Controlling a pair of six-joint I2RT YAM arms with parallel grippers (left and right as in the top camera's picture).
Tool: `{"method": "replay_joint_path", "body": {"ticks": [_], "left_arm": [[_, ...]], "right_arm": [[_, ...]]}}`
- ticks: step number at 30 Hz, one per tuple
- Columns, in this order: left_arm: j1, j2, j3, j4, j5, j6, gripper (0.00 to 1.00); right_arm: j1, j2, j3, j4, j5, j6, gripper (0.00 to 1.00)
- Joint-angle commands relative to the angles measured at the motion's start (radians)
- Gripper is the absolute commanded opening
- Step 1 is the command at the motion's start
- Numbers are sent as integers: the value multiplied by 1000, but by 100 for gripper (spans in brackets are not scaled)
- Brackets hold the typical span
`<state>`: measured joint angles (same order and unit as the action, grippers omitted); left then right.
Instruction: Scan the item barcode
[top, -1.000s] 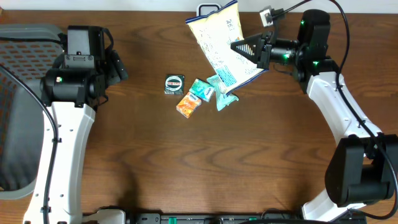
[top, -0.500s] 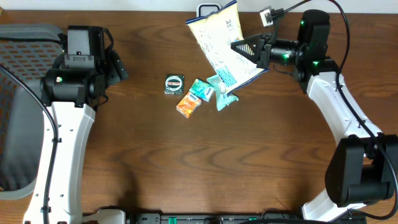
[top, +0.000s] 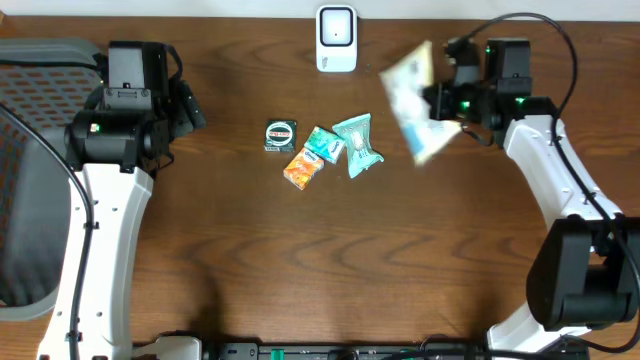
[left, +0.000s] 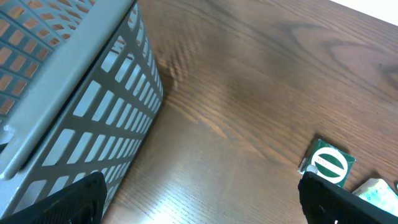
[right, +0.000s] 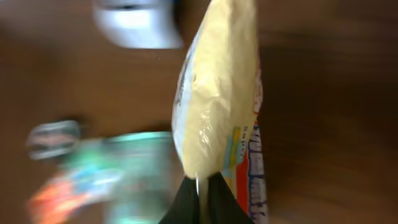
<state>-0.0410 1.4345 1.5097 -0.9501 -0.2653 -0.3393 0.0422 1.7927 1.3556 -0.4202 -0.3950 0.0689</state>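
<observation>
The right end effector (top: 443, 100) was clenched on the right side edge of a pale yellow snack bag (top: 411, 96). In the right wrist view its dark fingers (right: 186, 202) pinched the bag's seam, with the bag (right: 217, 106) standing edge-on above them. The bag was blurred and hung over the brown worktop (top: 300, 260), to the right of the white barcode scanner (top: 336, 38) and apart from it.

The left end effector (left: 199, 196) was spread wide and grasped nothing, hovering beside a grey lattice basket (left: 74, 106) at the worktop's left edge. What the basket held could not be told.

In the middle of the worktop lay a square green box (top: 281, 135), an orange packet (top: 303, 167), a teal packet (top: 325, 144) and a teal pouch (top: 357, 145), bunched close together.
</observation>
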Motion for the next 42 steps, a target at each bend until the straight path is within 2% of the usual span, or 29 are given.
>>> {"method": "replay_joint_path", "body": {"ticks": [1, 4, 8, 16, 17, 18, 19, 20, 22, 31, 39, 42], "left_arm": [[3, 4, 3, -4, -13, 13, 98], [3, 4, 3, -4, -13, 13, 98], [3, 4, 3, -4, -13, 13, 98], [3, 4, 3, -4, -13, 13, 98], [3, 4, 3, -4, -13, 13, 98], [3, 4, 3, -4, -13, 13, 98], [3, 4, 3, -4, -13, 13, 98], [3, 4, 3, -4, -13, 13, 98], [3, 4, 3, -4, -13, 13, 98], [3, 4, 3, -4, -13, 13, 98], [3, 4, 3, -4, -13, 13, 98], [3, 4, 3, -4, -13, 13, 98]], "right_arm": [[0, -8, 11, -33, 489, -102, 1], [23, -3, 5, -71, 654, -102, 1], [46, 25, -11, -87, 747, -101, 1], [75, 137, -11, -93, 688, -84, 1], [77, 137, -11, -92, 689, -51, 5], [77, 137, -10, -91, 688, -33, 13], [77, 131, -8, -90, 687, -11, 26], [77, 126, -2, -88, 688, -10, 56], [76, 126, 3, -88, 688, -20, 68], [77, 157, 2, -92, 762, -63, 68], [70, 274, 2, -66, 1006, -63, 80], [65, 327, 2, -55, 1050, -64, 82]]}}
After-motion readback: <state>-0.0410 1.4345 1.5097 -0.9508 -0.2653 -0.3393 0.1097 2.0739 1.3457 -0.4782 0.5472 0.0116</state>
